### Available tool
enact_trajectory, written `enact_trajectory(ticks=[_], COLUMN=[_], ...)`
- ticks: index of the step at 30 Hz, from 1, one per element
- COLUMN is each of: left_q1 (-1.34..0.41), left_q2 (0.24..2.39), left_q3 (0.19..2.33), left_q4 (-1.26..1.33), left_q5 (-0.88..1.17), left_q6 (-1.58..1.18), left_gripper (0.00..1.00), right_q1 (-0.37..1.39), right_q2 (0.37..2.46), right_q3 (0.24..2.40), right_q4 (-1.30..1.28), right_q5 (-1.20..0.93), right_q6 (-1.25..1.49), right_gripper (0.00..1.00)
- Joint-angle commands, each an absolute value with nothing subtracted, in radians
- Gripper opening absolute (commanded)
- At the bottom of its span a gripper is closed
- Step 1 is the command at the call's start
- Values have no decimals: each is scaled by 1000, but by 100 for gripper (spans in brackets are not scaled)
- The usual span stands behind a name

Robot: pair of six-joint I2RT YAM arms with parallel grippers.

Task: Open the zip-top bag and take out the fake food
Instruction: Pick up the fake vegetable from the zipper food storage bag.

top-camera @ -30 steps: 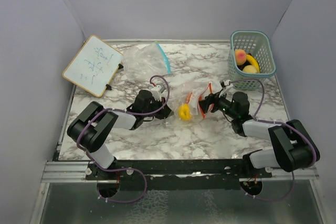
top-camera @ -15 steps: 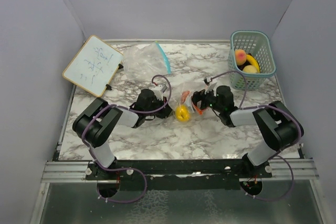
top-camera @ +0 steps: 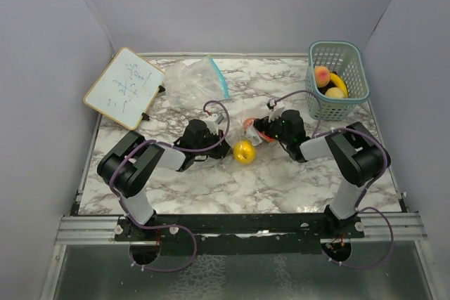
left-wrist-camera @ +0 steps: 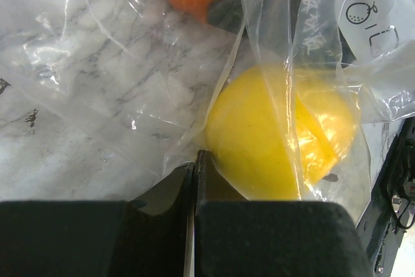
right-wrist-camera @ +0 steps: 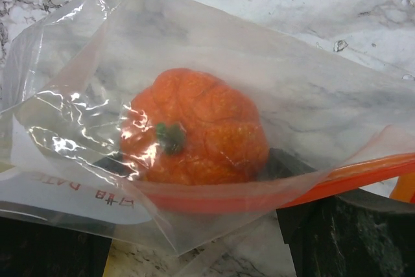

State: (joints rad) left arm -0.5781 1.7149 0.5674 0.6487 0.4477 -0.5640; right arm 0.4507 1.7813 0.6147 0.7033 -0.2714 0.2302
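Note:
A clear zip-top bag (top-camera: 247, 123) with an orange zip strip (right-wrist-camera: 285, 194) lies mid-table. Inside it are fake food pieces: a yellow bell pepper and a red-orange pumpkin (right-wrist-camera: 198, 124). My left gripper (top-camera: 213, 144) is shut on the bag's film (left-wrist-camera: 130, 63) right beside the bell pepper. My right gripper (top-camera: 271, 127) stands open at the bag's mouth. Its fingertips (right-wrist-camera: 286, 160) show dark through the plastic on either side of the pumpkin, and the zip edge lies draped over them.
A teal basket (top-camera: 349, 54) at the back right holds a peach, a banana and a yellow fruit. A second clear bag with a blue zip (top-camera: 197, 79) lies at the back. A small whiteboard (top-camera: 124, 87) leans at the back left.
My right gripper has pushed left into the bag's mouth and its jaws have widened. The bell pepper has stayed in about the same place. The left gripper has kept its pinch.

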Motion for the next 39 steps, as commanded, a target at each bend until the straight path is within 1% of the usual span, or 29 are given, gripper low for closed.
enact_trajectory(ticks=[1, 2, 9, 12, 15, 17, 18, 21, 28, 33, 39], left_q1=[-583, -583, -583, -583, -583, -582, -582, -573, -524, -504, -503], left_q2=[1702, 1702, 1703, 1705, 1716, 1717, 1713, 1702, 1640, 1650, 1667], left_q3=[558, 557, 554, 556, 559, 558, 555, 538, 508, 515, 495], left_q4=[641, 639, 647, 655, 664, 668, 671, 678, 676, 650, 676], left_q5=[473, 472, 460, 446, 442, 440, 434, 414, 392, 386, 387], left_q6=[-543, -541, -559, -570, -580, -586, -591, -601, -619, -624, -637], left_gripper=[0, 0, 0, 0, 0, 0, 0, 0, 0, 0, 0], right_q1=[460, 460, 460, 459, 459, 457, 457, 454, 413, 401, 388], right_q2=[1801, 1797, 1704, 1640, 1586, 1548, 1532, 1485, 1349, 1222, 1174], right_q3=[618, 612, 555, 536, 531, 530, 533, 551, 596, 646, 770], right_q4=[721, 728, 731, 686, 621, 583, 552, 449, 223, 91, -62], right_q5=[-247, -247, -244, -215, -188, -176, -167, -110, -9, 22, 127], right_q6=[230, 230, 248, 275, 285, 290, 290, 285, 275, 262, 221], right_gripper=[83, 80, 68, 63, 55, 53, 53, 60, 62, 62, 64])
